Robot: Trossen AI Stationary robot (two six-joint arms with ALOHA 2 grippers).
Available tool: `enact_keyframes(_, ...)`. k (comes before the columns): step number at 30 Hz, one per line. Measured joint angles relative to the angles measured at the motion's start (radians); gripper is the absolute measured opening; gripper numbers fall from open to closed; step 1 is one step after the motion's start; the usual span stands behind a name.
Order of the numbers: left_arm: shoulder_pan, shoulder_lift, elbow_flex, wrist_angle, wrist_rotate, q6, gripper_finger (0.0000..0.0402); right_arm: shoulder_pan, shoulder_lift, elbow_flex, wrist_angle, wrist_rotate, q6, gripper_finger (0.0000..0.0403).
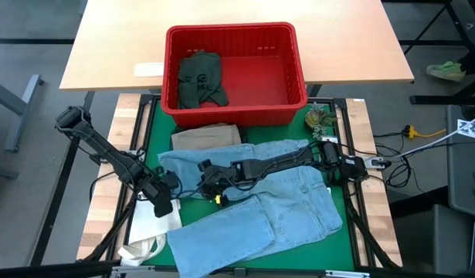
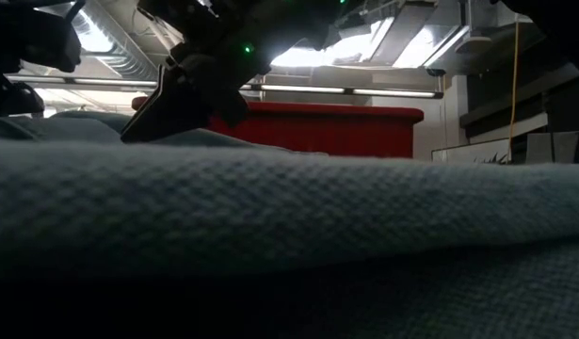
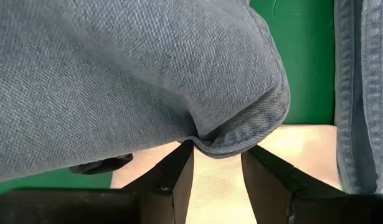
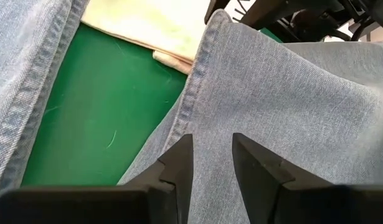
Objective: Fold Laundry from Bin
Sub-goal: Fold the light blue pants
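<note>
Denim of the light blue jeans (image 3: 129, 74) fills the left wrist view, a rolled fold of it pinched between the fingers of the left gripper (image 3: 217, 152). These jeans (image 1: 252, 205) are spread over the green mat (image 1: 152, 131), with the left gripper (image 1: 166, 193) at their left edge, just over the white tote bag (image 1: 148, 232). The right gripper (image 1: 208, 179) is set on the same cloth near its middle; in its wrist view the fingers (image 4: 179, 165) are seen open over flat denim with a seamed edge running down to the left one, nothing apparently gripped. Behind the jeans, khaki trousers (image 1: 206, 137) lie folded against the red bin (image 1: 295, 69). Inside the bin a dark green piece (image 1: 200, 77) is bunched at the left; its remaining floor is bare. In the low view cloth, the bin's wall, a robot arm and the room behind are shown.
</note>
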State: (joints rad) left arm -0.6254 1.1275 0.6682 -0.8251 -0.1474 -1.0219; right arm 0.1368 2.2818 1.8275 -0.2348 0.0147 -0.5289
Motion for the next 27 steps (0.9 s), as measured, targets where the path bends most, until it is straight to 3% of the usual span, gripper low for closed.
enact_keyframes(9, 0.0, 0.0, 0.0, 0.0, 0.0, -0.199, 0.0011, 0.0, 0.0, 0.0, 0.0, 0.0, 0.0, 0.0113)
enact_keyframes(14, 0.0, 0.0, 0.0, -0.027, -0.001, -0.384, 0.0005, 0.0, 0.0, 0.0, 0.0, 0.022, -0.002, 0.0113)
enact_keyframes(19, 0.0, 0.0, 0.0, -0.161, 0.036, -0.565, 0.0003, 0.0, -0.007, 0.0, 0.001, 0.087, -0.002, 0.0113)
enact_keyframes(23, 0.0, 0.0, 0.018, -0.299, 0.097, -0.646, 0.0002, -0.006, -0.007, 0.0, -0.015, 0.205, -0.002, 0.0113)
enact_keyframes(27, 0.0, 0.0, 0.047, -0.383, 0.127, -0.675, 0.0002, -0.033, -0.007, 0.001, -0.123, 0.232, 0.038, 0.0113)
